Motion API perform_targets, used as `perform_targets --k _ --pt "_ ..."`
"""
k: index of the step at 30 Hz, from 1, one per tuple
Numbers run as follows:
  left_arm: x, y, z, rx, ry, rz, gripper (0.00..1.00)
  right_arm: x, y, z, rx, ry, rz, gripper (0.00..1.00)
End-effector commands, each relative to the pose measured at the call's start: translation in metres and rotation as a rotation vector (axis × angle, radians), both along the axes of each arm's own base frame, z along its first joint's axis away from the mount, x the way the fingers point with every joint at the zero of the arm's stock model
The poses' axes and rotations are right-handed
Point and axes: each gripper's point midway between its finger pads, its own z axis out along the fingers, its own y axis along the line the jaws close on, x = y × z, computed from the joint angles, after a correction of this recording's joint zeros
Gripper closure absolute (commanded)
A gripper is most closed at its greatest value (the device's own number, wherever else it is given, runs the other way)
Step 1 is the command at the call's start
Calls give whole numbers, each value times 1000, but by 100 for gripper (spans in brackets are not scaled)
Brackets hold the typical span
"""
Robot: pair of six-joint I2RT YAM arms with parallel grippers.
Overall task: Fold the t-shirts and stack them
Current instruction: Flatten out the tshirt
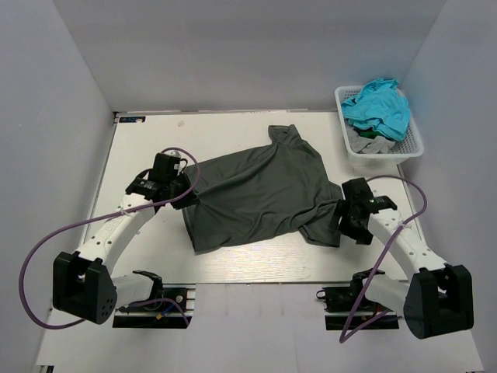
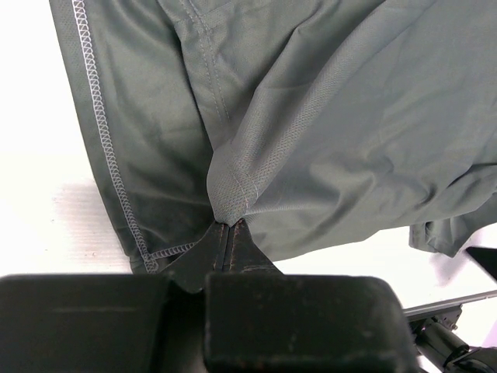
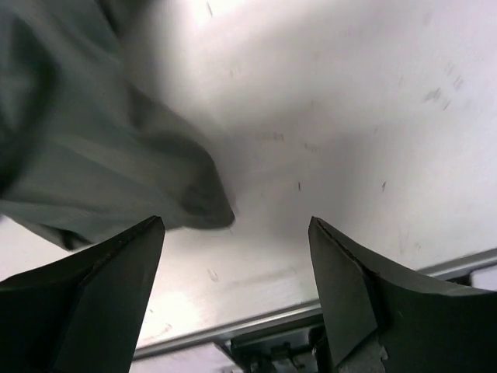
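Charcoal-grey t-shirt [image 1: 256,194] lies spread at mid-counter [image 1: 147,144], pinched at its left edge for a fold.

For a clean fold, I judge the left end effector [image 2: 227,225] should raise its pinch only just off the counter and carry it across evenly, once the right end effector [image 3: 237,225] has taken the sleeve [image 1: 322,229] beside it. The left one is clamped tight on 1 small peak of cloth. The right one gapes wide, holding nothing, the sleeve tip just ahead. A turquoise t-shirt [image 1: 380,105] and a pale grey t-shirt [image 1: 371,142] wait in the basket [image 1: 415,146], far right.
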Motion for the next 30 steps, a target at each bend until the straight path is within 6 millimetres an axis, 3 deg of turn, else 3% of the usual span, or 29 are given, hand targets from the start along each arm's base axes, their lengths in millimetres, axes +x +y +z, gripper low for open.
perform_targets --k 1,8,14,17,21,23,26,28,30 --pt "3 -1 1 0 -17 6 100 -15 12 -10 83 41 -29 20" --pt "1 0 0 0 -18 5 100 -9 33 -30 188 63 -10 26" --pt "0 2 1 7 -21 11 100 -22 35 -47 203 100 -30 30" --pt "0 2 1 7 -21 11 100 -20 34 -50 202 78 -51 38" --pt "0 2 1 7 -21 11 100 -7 31 -49 189 19 -60 60" --pt "-2 3 0 10 -12 11 100 4 32 -44 192 -22 -55 64" --pt "-2 3 3 6 -22 11 100 19 28 -35 163 -90 -32 91" --pt "-1 2 9 0 -40 11 100 25 27 -29 153 -123 -25 100" --pt "-1 2 9 0 -40 11 100 34 27 -20 156 -165 -17 100"
